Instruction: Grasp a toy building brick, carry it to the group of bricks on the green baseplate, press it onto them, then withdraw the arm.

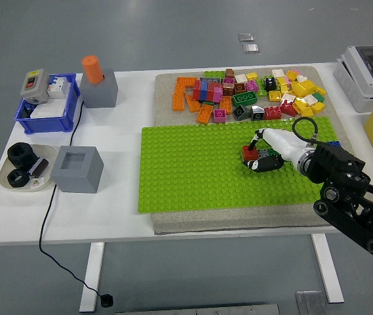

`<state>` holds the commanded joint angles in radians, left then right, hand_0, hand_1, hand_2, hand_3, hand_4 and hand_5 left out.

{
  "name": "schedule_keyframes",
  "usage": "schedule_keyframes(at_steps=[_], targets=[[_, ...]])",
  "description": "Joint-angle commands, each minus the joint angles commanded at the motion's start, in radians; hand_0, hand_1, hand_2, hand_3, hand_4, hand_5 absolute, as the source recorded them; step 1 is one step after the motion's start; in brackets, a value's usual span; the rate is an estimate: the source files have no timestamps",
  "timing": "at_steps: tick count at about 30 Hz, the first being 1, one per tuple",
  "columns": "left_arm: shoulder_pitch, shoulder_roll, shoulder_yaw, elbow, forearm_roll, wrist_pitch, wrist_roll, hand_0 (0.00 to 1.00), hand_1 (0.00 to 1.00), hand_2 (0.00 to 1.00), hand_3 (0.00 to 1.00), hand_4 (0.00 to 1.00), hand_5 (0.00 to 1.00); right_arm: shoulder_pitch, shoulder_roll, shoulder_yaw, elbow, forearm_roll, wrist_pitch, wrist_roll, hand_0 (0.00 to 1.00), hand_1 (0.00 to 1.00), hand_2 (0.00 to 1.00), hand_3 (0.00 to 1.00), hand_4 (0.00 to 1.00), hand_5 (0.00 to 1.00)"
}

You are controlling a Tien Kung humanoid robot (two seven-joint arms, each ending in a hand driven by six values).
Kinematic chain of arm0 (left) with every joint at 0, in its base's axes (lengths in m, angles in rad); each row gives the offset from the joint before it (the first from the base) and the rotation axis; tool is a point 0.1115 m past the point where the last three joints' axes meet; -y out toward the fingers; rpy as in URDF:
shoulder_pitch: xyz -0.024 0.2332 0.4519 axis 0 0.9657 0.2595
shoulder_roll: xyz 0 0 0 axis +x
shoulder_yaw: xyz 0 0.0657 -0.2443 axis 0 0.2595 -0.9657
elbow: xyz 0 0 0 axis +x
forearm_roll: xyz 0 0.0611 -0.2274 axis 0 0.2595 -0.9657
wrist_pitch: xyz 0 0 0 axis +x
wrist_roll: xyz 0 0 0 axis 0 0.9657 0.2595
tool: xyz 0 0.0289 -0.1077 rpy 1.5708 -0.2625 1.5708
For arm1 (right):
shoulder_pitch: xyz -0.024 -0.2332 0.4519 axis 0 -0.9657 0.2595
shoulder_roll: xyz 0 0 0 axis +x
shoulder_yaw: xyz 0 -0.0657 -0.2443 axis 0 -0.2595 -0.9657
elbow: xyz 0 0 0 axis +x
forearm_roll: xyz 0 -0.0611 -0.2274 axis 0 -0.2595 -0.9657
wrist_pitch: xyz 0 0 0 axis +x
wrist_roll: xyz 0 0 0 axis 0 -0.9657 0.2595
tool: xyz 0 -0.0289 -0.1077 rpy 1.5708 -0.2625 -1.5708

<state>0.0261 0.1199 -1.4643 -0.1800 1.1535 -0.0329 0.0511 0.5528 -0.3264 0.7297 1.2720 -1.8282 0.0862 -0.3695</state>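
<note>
I see my right hand [265, 152]: white shell behind dark fingers, a black cable loop behind those, then jointed black arm links.

You get one view only: head camera, high on the robot's side, facing forward and down. Most of the white table [124, 134] fits in frame, near edge low, grey floor beyond it along the top.
</note>
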Motion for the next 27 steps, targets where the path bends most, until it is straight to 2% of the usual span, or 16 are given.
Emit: schedule_keyframes(at_steps=[10, 27], targets=[[-0.001, 0.001, -0.001, 0.000, 0.004, -0.001, -0.001, 0.594, 0.616, 0.538, 0.593, 0.726, 0.174, -0.005, -0.004, 0.004, -0.002, 0.008, 0.000, 0.001, 0.998, 0.934, 0.939, 0.647, 0.744, 0.439], [0.002, 0.001, -0.012, 0.000, 0.013, 0.001, 0.001, 0.594, 0.616, 0.538, 0.594, 0.727, 0.175, -0.012, -0.029, 0.051, 0.067, 0.109, -0.004, 0.004, 0.977, 0.904, 0.917, 0.655, 0.744, 0.446]])
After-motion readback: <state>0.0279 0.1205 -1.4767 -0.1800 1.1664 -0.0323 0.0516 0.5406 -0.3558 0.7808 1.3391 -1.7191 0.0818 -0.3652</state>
